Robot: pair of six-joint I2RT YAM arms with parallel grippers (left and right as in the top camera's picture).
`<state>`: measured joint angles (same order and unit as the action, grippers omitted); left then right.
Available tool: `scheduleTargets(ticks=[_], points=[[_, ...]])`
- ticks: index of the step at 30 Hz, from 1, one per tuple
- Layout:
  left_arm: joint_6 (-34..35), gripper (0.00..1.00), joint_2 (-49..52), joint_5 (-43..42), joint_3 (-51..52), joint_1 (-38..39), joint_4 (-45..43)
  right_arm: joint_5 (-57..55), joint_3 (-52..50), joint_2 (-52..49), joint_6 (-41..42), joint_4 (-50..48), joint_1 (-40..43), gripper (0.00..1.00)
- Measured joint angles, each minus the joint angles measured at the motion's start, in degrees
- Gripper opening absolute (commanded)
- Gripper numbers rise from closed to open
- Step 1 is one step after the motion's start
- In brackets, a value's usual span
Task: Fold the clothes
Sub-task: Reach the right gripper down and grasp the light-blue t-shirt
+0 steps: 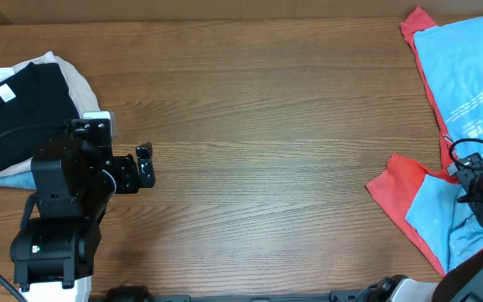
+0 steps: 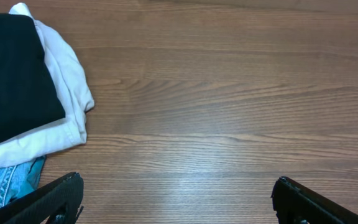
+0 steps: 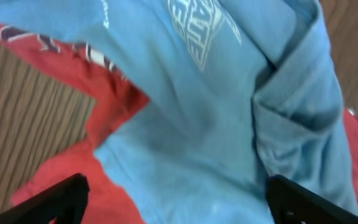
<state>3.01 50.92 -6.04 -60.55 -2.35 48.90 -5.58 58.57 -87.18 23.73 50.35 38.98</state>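
Covering red T-shirt, light blue T-shirt runs off frame.

The top T-shirt overlies the bottom T-shirt at the table's right, a folded stack far left.

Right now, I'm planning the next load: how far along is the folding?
Done: a folded black garment sits stacked on a white garment near the open left fingers. In hand: nothing; the right fingers hover open over the light blue T-shirt. Left: that shirt and the red T-shirt beneath it lie crumpled, unfolded.
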Motion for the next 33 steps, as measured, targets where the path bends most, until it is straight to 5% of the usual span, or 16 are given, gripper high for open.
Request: scheduleTargets(ticks=[7, 28, 33], points=[[0.00, 1.00, 0.00, 0.00, 0.00, 0.00, 0.04, -1.38, 0.04, -3.89, 0.07, -4.48, -0.02, 0.59], [0.00, 1.00, 0.00, 0.00, -0.02, 0.00, -0.26, -3.78, 0.04, -11.98, 0.24, -8.90, 0.00, 0.48], [0.00, 1.00, 0.00, 0.00, -0.02, 0.00, -0.26, -3.85, 0.04, -12.00, 0.11, -9.35, 0.00, 0.38]])
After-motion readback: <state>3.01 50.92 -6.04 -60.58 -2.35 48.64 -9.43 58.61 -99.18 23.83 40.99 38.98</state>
